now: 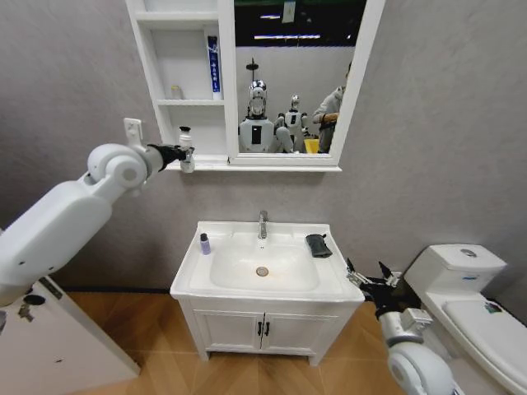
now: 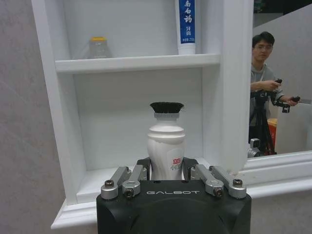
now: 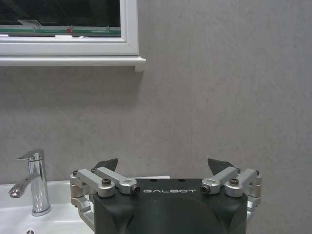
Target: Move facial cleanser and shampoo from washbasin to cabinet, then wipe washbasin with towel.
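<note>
Left gripper (image 2: 168,170) clamping white bottle (image 2: 166,146) (black cap) at cabinet (image 1: 185,82) bottom shelf, right gripper (image 1: 372,276) spread wide beside washbasin (image 1: 329,284).

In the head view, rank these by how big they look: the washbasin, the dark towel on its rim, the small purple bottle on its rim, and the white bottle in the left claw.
1. Washbasin, by far the largest.
2. Towel.
3. White bottle held in the left claw at the cabinet shelf.
4. Purple bottle.
</note>
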